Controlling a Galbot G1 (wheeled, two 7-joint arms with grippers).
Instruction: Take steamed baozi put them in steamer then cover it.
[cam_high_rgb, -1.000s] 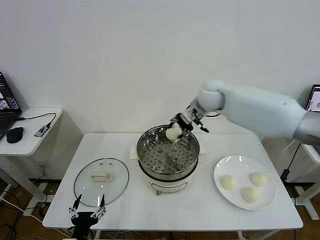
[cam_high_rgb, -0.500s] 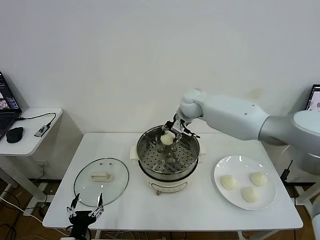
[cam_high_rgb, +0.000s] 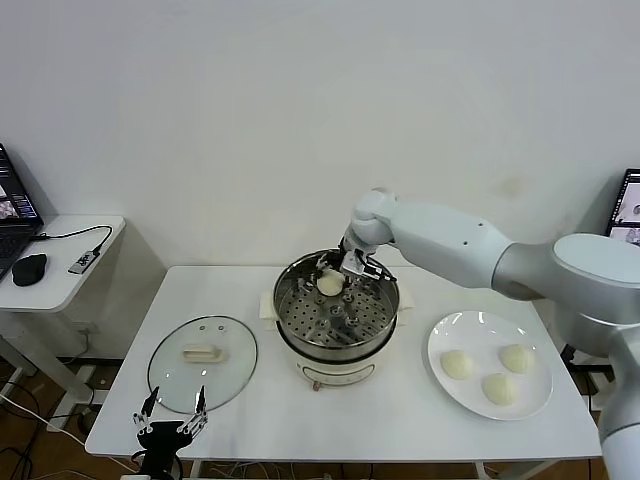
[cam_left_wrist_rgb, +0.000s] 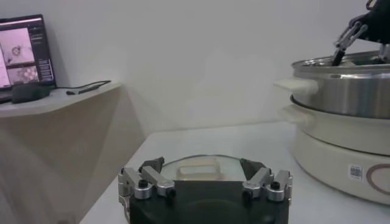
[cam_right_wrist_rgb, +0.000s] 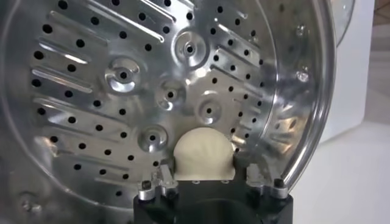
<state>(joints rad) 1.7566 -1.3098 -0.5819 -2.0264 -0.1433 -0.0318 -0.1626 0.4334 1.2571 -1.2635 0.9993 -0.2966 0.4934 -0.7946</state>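
- Table (cam_high_rgb: 400, 420): white work surface carrying every task item; the steamer serves as the landmark for all positions below.
- Right arm: reaches across from the plate side of the steamer, its gripper (cam_high_rgb: 340, 272) low inside the pot's far rim.
- Steamer (cam_high_rgb: 337, 318): steel pot on a cream electric base with a knob, standing uncovered; its perforated tray (cam_right_wrist_rgb: 140, 91) is bare apart from the bun leaving the gripper.
- Cover (cam_high_rgb: 202, 363): glass lid with a cream handle, lying flat on the table on the steamer's left side, well apart from it. Covering is not yet done.
- Plate (cam_high_rgb: 445, 335): flat white dish on the steamer's right side, holding three baozi (cam_high_rgb: 457, 365), (cam_high_rgb: 517, 358), (cam_high_rgb: 498, 389) that await transfer.
- Fourth baozi (cam_right_wrist_rgb: 203, 153): being released from the right gripper's fingers (cam_right_wrist_rgb: 163, 178), just above the tray near the pot's far wall; the wrist view cannot settle whether it touches the tray.
- Left gripper (cam_high_rgb: 172, 421): parked at the table's near edge, beyond the cover from the steamer, its jaws spread wide and holding nothing.
- Progress, as a judgement: the first of four transfers is in its placing step. One bun is just being released in the steamer; three transfers and the covering remain.
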